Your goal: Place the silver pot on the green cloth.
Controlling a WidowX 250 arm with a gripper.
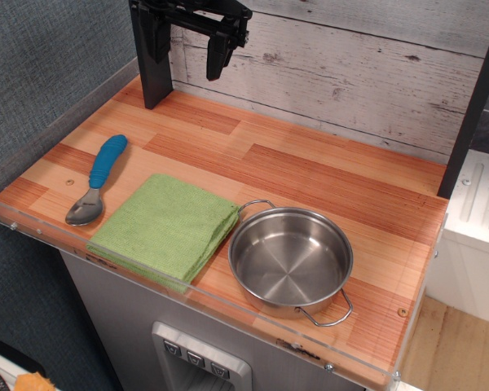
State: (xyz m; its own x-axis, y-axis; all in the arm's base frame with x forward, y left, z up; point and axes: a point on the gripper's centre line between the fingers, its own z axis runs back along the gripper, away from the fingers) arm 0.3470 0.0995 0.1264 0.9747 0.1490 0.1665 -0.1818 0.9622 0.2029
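1. We begin at the gripper (187,45), which hangs at the top of the view above the far left of the counter. Its two dark fingers (217,50) point downward with a clear gap between them, so we read it as released, grasping nothing.
2. Behind the gripper we see a wall of whitewashed planks (350,73), and the fingers sit well above the wooden countertop (310,171), touching nothing on it.
3. Moving outward and toward the near edge, we find a spoon with a blue handle (97,181) lying flat on the left side of the counter, its metal bowl toward the front edge and its handle pointing away from us.
4. Just beside the spoon, to its right, the green cloth (165,228) lies folded and flat, close to the counter's front edge. Nothing rests on it.
5. To the right of the cloth stands the silver pot (290,261), upright and empty, on the bare wood near the front edge. One of its wire loop handles reaches toward the cloth's right corner, and we cannot tell whether it touches the cloth. The other handle points toward the front right.
6. The pot is well apart from the gripper, diagonally across the counter.
7. A clear plastic lip (228,314) runs along the counter's front edge.
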